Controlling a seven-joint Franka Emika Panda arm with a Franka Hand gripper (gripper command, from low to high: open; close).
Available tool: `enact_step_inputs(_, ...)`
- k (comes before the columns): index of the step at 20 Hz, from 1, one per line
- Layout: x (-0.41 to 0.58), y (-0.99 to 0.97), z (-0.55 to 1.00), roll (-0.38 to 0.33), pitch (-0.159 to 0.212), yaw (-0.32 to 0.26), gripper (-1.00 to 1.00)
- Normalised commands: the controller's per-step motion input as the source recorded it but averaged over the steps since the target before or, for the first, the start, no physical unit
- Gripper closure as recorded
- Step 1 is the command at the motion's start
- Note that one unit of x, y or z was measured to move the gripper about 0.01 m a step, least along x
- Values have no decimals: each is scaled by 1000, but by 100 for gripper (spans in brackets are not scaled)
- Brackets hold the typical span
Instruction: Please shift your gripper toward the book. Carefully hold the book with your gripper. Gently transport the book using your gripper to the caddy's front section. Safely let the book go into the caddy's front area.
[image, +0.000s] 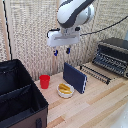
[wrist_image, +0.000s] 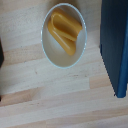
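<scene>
Upright on the desk (image: 105, 102) beside a bowl (image: 65, 90), the book (image: 75, 77) looks stiff, fairly light, matte-covered; pinch its top edge. Above it, the gripper (image: 62, 51) hangs with fingers spread, empty.

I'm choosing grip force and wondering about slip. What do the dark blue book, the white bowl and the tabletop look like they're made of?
The flat dark navy-blue hardcover book looks like matte board, with no shine visible. The small white round bowl appears to be smooth glazed ceramic or plastic; its soft sheen leaves that open. The pale wooden tabletop shows plank seams and grain, with a light satin finish.
</scene>
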Motion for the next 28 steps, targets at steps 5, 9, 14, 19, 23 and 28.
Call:
enact_step_inputs(5,241,-271,-121,25,7,-12,-100)
enact_step_inputs(9,186,-536,-154,41,0,-78,-100)
enact_step_inputs(14,225,-690,-125,39,0,-56,-100)
enact_step_inputs(19,273,-409,-242,4,66,35,-100)
enact_step_inputs(23,312,-191,-320,-1,64,86,-100)
enact_step_inputs(28,332,-263,-346,-2,42,148,-100)
